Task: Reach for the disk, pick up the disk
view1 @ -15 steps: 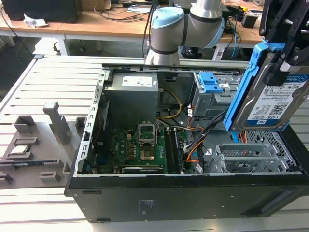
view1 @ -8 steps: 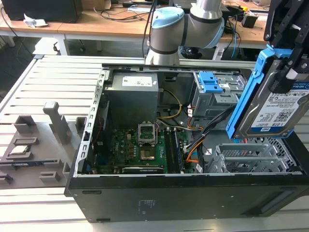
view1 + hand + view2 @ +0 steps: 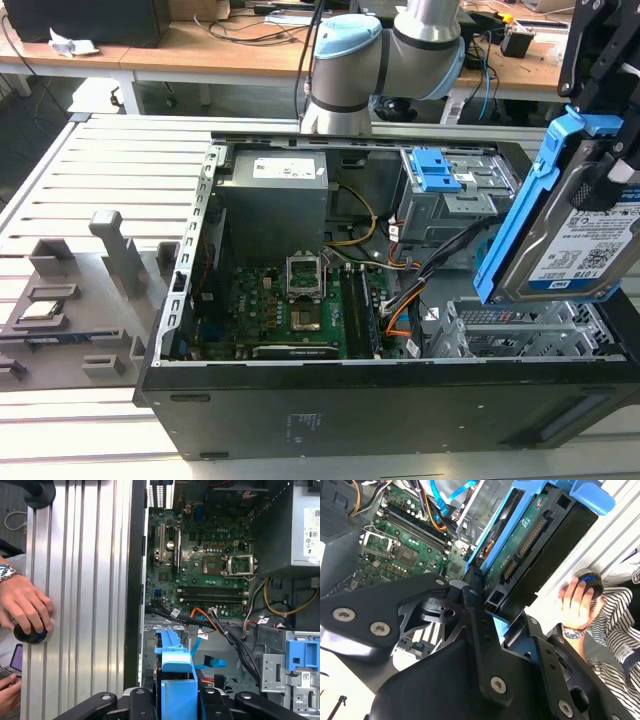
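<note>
- My claw (image 3: pixel 487 607) is clamped on the disk (image 3: pixel 580 235). The black fingers (image 3: pixel 475 630) press on both sides of it, so they are only as far apart as the disk is thick.
- In the exterior view I see the disk up in the air at that view's right. It hangs above the open computer case (image 3: pixel 180 300) and is not touching it.
- The disk is tilted, with its white and blue label facing the camera. A blue frame (image 3: pixel 530 190) goes around its edge.
- In the second wrist view I see the dark underside of the disk (image 3: pixel 535 555) and its plug end close to my claw.
- In the first wrist view the blue frame (image 3: pixel 175 670) sticks up between the black arms of my claw (image 3: pixel 177 700).
- To the left of the disk in the exterior view sits the green board (image 3: pixel 290 310) inside the case, with orange and black wires (image 3: pixel 400 300) beside it.
- A grey metal cage with blue clips (image 3: pixel 435 180) stands at the back of the case.
- The case rests on a ribbed metal table (image 3: pixel 100 170).
- A person's hand (image 3: pixel 25 607) lies on the table, well apart from my claw, over a small round black thing (image 3: pixel 32 635).
</note>
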Action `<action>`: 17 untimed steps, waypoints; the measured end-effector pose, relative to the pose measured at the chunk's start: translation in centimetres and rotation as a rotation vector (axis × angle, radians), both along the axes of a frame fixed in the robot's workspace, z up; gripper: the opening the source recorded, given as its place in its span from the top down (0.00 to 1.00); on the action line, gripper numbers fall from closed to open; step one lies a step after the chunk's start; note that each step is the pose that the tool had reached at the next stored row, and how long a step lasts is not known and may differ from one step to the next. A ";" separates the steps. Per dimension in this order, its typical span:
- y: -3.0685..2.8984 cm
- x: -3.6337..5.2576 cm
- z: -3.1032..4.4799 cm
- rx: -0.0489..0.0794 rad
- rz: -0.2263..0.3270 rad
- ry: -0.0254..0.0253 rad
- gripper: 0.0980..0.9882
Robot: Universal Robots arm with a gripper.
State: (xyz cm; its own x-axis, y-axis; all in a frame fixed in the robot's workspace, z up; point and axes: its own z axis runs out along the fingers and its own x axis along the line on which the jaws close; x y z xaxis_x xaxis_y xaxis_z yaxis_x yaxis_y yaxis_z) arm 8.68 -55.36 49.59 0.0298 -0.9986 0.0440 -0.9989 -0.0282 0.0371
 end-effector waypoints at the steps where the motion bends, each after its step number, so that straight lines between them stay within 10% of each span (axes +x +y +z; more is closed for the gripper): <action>1: -0.14 0.00 0.00 0.000 0.000 0.0000 0.70; 11: -2.41 0.00 -0.04 0.000 0.000 0.0000 0.70; 15: -2.46 0.00 -0.40 0.003 -0.002 0.0002 0.70; 17: -2.46 0.01 -0.50 0.036 -0.013 0.0003 0.70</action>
